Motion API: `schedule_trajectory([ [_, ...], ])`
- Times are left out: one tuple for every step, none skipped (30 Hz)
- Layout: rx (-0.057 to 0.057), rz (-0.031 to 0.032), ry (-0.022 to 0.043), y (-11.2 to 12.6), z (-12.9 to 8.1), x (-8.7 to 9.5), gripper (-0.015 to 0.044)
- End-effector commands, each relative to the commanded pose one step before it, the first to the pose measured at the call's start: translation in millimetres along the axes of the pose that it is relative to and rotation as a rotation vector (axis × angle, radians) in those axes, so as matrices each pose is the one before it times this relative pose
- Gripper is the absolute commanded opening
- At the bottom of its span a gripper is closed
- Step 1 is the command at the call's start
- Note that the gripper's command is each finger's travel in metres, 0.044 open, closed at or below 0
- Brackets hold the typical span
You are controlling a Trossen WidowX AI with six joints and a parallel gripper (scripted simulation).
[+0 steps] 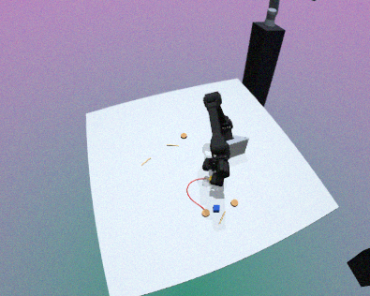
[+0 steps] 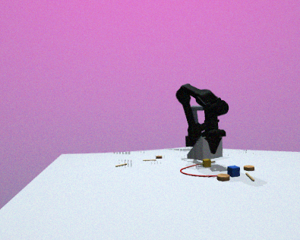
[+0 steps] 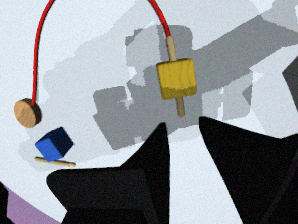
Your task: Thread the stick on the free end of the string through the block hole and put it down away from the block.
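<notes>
The yellow block [image 1: 211, 179] [image 2: 206, 162] [image 3: 176, 77] stands on the table. The string's stick [image 3: 180, 106] runs through it: one bare end sticks out on the side nearer the fingers, and the end with the string shows on the other side. The red string [image 1: 187, 189] [image 2: 181, 171] [image 3: 36, 55] curves from there to the round wooden button [image 1: 205, 213] [image 2: 223, 178] [image 3: 27, 112], all outside the block. My gripper [image 2: 215, 152] [image 3: 182, 124] is partly open and empty, above the table. In the wrist view the stick's bare tip lies just beyond the gap between the fingertips.
A blue cube [image 1: 216, 208] [image 2: 233, 171] [image 3: 52, 145] lies by the button, beside a loose stick [image 1: 222, 217] [image 2: 250, 177] [image 3: 55, 162]. Another button [image 1: 234, 202] [image 2: 249, 168] is nearby. A third button [image 1: 184, 136] [image 2: 159, 156] and two loose sticks lie farther off.
</notes>
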State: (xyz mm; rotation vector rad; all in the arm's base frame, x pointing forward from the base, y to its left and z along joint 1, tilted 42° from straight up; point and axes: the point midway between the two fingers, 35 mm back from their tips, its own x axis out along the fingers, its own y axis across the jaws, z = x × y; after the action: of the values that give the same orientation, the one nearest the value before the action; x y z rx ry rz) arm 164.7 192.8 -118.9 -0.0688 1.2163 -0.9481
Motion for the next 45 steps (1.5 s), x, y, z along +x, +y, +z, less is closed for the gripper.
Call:
schedule_trajectory([
  [-0.0079,-0.00698,-0.00484,-1.34,-0.01,9.25,0.0122],
  [0.0,-0.00002,-0.00005,-0.03,0.01,1.67,0.0122],
  [0.0,-0.00002,-0.00005,-0.04,0.01,1.66,0.0122],
  [0.0,-0.00002,-0.00005,-0.05,0.01,1.66,0.0122],
  [0.0,-0.00003,-0.00005,-0.06,0.01,1.66,0.0122],
  [0.0,-0.00003,-0.00005,-0.07,0.01,1.65,0.0122],
  [0.0,-0.00003,-0.00005,-0.08,0.01,1.65,0.0122],
  [0.0,-0.00003,-0.00005,-0.09,0.01,1.65,0.0122],
  [0.0,-0.00004,-0.00005,-0.1,0.01,1.65,0.0122],
  [0.0,-0.00004,-0.00006,-0.11,0.01,1.64,0.0122],
  [0.0,-0.00004,-0.00006,-0.12,0.01,1.64,0.0122],
  [0.0,-0.00005,-0.00006,-0.13,0.01,1.64,0.0122],
  [0.0,-0.00005,-0.00006,-0.14,0.01,1.63,0.0122],
  [0.0,-0.00005,-0.00006,-0.15,0.01,1.63,0.0122],
  [0.0,-0.00005,-0.00006,-0.16,0.01,1.63,0.0122],
  [0.0,-0.00006,-0.00006,-0.17,0.0,1.63,0.0122],
  [0.0,-0.00006,-0.00006,-0.18,0.0,1.62,0.0122],
  [0.0,-0.00006,-0.00006,-0.19,0.0,1.62,0.0122],
  [0.0,-0.00006,-0.00007,-0.2,0.0,1.62,0.0122],
  [0.0,-0.00007,-0.00007,-0.21,0.0,1.61,0.0122],
  [0.0,-0.00007,-0.00007,-0.22,0.0,1.61,0.0122],
  [0.0,-0.00007,-0.00007,-0.23,0.0,1.6,0.0122],
  [0.0,-0.00006,-0.00006,-0.19,0.0,1.29,0.0122],
  [0.0,-0.00004,-0.00003,-0.12,0.0,0.78,0.0122],
  [0.0,-0.00001,-0.00001,-0.04,0.0,0.26,0.0122],
  [0.0,0.0,0.0,0.0,0.0,0.0,0.0122],
  [0.0,0.0,0.0,0.0,0.0,0.0,0.0122],
  [0.0,0.0,0.0,0.0,0.0,0.0,0.0122],
  [0.0,0.0,0.0,0.0,0.0,0.0,0.0122],
  [0.0,0.0,0.0,0.0,0.0,0.0,0.0122],
  [0.0064,0.00141,0.00376,0.6,-0.18,-1.81,0.0095],
  [0.0,0.0,0.0,0.0,0.0,0.0,0.0069],
  [0.0,0.0,0.0,0.0,0.0,0.0,0.0043],
  [0.0,0.0,0.0,0.0,0.0,0.0,0.0017],
  [0.0,0.0,0.0,0.0,0.0,0.0,0.0],
  [0.0,0.0,0.0,0.0,0.0,0.0,0.0],
  [0.0,0.0,0.0,0.0,0.0,0.0,0.0],
  [0.0,0.0,0.0,0.0,0.0,0.0,0.0],
  [0.0,0.0,0.0,0.0,0.0,0.0,0.0],
  [0.0,0.0,0.0,0.0,0.0,0.0,0.0],
  [0.0,0.0,0.0,0.0,0.0,0.0,0.0],
  [0.0,0.0,0.0,0.0,0.0,0.0,0.0],
  [-0.001,-0.00012,-0.00465,-0.04,-0.17,0.17,0.0],
  [-0.0022,-0.00021,-0.00989,-0.09,-0.36,0.35,0.0],
  [-0.0029,-0.00012,-0.01283,-0.1,-0.5,0.43,0.0],
])
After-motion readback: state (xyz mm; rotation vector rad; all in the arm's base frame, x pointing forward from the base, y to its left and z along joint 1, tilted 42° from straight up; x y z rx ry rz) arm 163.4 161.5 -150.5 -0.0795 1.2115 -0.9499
